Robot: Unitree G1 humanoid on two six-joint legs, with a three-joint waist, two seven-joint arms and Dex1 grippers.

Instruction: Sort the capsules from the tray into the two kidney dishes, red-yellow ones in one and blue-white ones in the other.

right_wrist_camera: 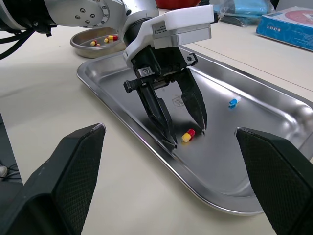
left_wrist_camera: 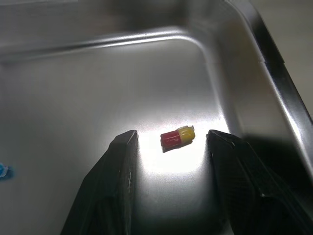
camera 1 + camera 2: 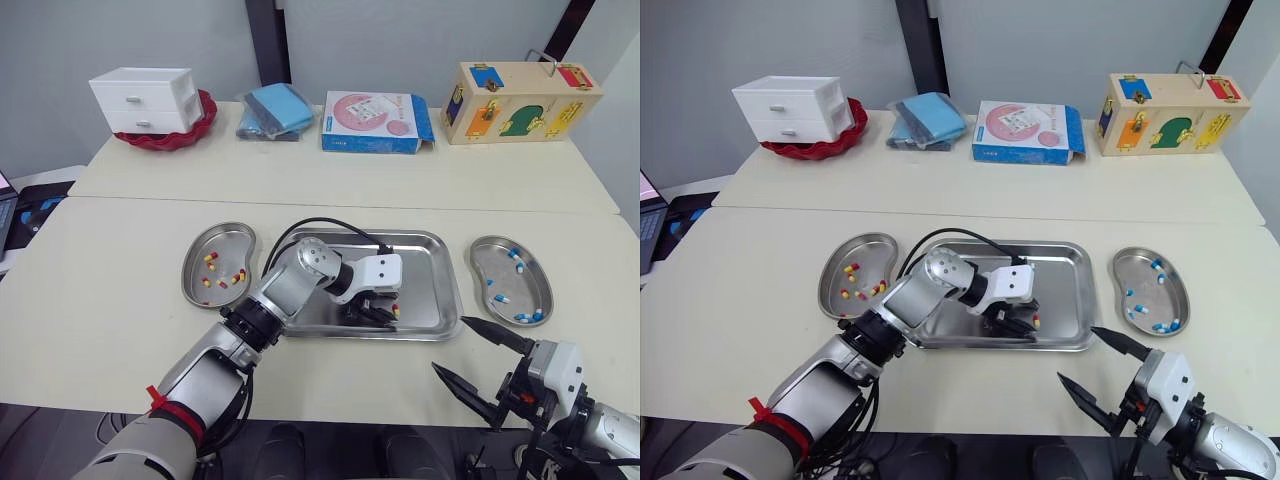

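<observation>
A red-yellow capsule [image 2: 178, 137] lies on the floor of the steel tray [image 3: 430, 270], near its front right corner. My left gripper [image 2: 172, 135] is open and reaches down into the tray with one finger on each side of that capsule, not touching it. A blue-white capsule [image 1: 234, 102] lies farther back in the tray. The left kidney dish [image 3: 225, 240] holds several red-yellow capsules. The right kidney dish [image 3: 485, 262] holds several blue-white ones. My right gripper [image 3: 450, 344] hangs open and holds nothing, near the table's front edge, just right of the tray.
Along the back of the table stand a white drawer unit [image 3: 145, 98] in a red bowl, a blue pouch [image 3: 275, 110], a blue-and-pink box [image 3: 375, 122] and a wooden latch box [image 3: 520, 100]. My left arm's cable [image 3: 320, 224] arcs over the tray's left half.
</observation>
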